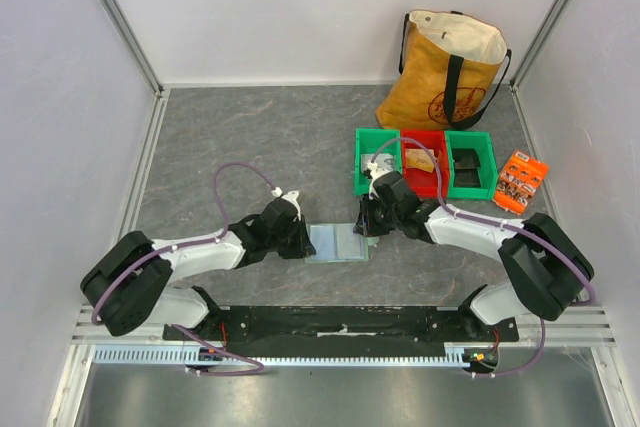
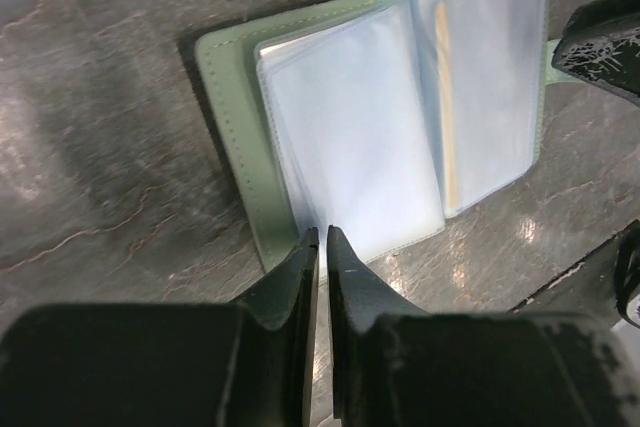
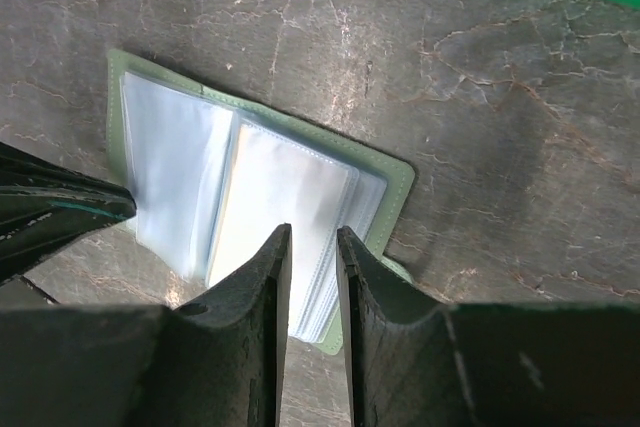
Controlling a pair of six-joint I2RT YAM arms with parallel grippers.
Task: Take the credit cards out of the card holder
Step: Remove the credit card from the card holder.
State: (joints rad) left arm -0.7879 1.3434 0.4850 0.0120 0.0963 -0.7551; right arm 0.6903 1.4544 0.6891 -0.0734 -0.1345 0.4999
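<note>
The pale-green card holder (image 1: pixel 337 244) lies open and flat on the table between both arms, its light blue pocket panels (image 2: pixel 350 137) facing up. The thin tan-gold edge of a credit card (image 2: pixel 443 107) shows inside a pocket near the fold. My left gripper (image 2: pixel 322 237) is shut, its tips at the holder's near edge (image 1: pixel 305 244). My right gripper (image 3: pixel 312 232) hovers over the opposite pocket panel (image 3: pixel 280 197), jaws a narrow gap apart with nothing clearly between them (image 1: pixel 368 225). One of its fingers (image 2: pixel 600 37) shows at the holder's far side.
Behind the right gripper stand a green bin (image 1: pixel 375 162), a red bin (image 1: pixel 425 162) and another green bin (image 1: pixel 470 165). A tan tote bag (image 1: pixel 450 72) stands at the back right. An orange packet (image 1: pixel 520 182) lies beside the bins.
</note>
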